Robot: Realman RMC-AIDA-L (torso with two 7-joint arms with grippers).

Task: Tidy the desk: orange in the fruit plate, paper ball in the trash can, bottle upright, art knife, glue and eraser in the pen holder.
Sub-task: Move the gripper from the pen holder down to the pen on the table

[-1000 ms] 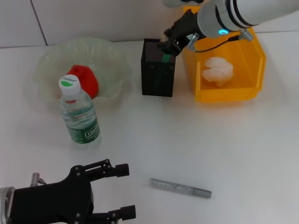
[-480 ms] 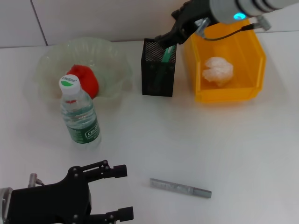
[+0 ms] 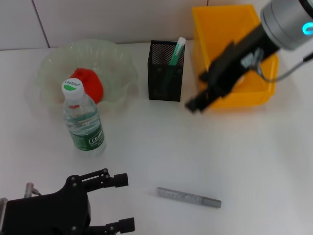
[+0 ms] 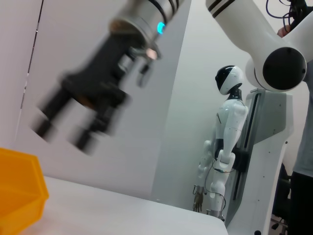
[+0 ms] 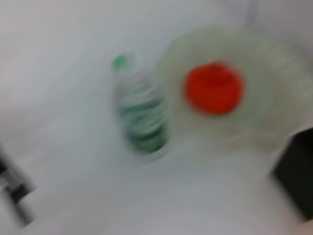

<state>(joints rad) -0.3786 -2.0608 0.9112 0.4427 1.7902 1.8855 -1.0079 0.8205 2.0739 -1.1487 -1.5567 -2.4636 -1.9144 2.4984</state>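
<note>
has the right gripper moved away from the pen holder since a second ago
Yes. The right gripper has left the pen holder's rim and come forward, toward the robot, beside the trash can.

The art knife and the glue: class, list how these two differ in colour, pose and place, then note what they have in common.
Colour: the art knife is mint-green and white; the glue is grey.
Pose: the art knife stands leaning in the pen holder; the glue lies flat.
Place: the art knife is already put away in the holder; the glue is out on the desk, near the front.
Shared: both are slim and pen-shaped.
</note>
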